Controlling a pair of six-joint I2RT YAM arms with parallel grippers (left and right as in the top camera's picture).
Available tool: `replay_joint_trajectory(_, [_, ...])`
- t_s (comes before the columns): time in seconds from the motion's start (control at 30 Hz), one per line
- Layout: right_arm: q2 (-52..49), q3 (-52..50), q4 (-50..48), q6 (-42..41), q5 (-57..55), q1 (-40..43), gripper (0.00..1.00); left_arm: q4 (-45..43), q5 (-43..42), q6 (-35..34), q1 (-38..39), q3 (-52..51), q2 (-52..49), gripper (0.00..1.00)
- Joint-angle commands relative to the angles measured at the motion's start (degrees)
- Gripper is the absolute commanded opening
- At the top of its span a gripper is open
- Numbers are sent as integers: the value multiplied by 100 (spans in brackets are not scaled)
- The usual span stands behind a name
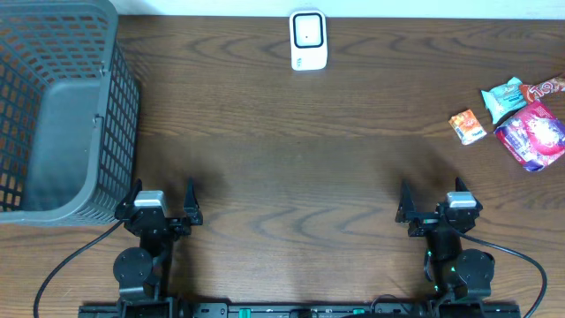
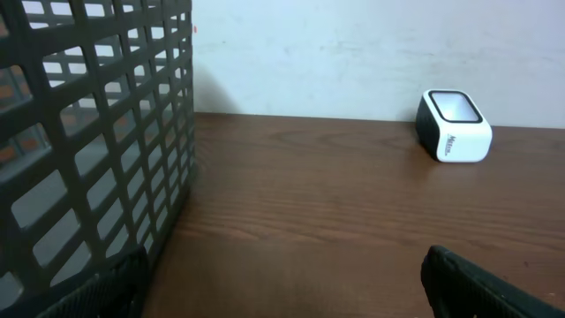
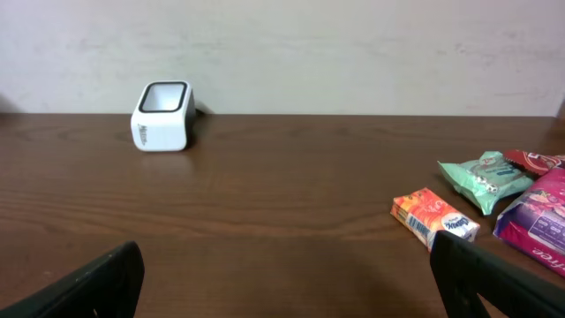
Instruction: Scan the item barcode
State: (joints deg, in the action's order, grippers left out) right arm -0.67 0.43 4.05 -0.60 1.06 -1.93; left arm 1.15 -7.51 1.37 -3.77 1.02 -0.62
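Observation:
A white barcode scanner (image 1: pixel 308 40) stands at the table's far edge, window facing up; it also shows in the left wrist view (image 2: pixel 455 125) and the right wrist view (image 3: pixel 162 117). Snack items lie at the far right: a small orange packet (image 1: pixel 467 126) (image 3: pixel 434 218), a teal packet (image 1: pixel 503 97) (image 3: pixel 484 177), a purple-pink bag (image 1: pixel 531 134) (image 3: pixel 540 221) and a red wrapper (image 1: pixel 546 88). My left gripper (image 1: pixel 163 193) (image 2: pixel 287 291) rests open near the front edge, holding nothing. My right gripper (image 1: pixel 432 194) (image 3: pixel 287 287) is open too, well short of the orange packet.
A dark grey mesh basket (image 1: pixel 115 132) fills the left side, its wall (image 2: pixel 88 132) close to my left gripper's left finger. Dark wood table (image 1: pixel 291 159) lies between the two arms and the scanner.

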Motion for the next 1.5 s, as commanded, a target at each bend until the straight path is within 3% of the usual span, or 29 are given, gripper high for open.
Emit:
replay_joint_trajectory(0.0, [33, -13, 24, -17, -35, 24, 99, 247, -63, -365, -28, -79, 55, 98])
replay_joint_trajectory(1.47, [33, -13, 24, -17, -35, 24, 99, 219, -273, 120, 46, -79, 55, 98])
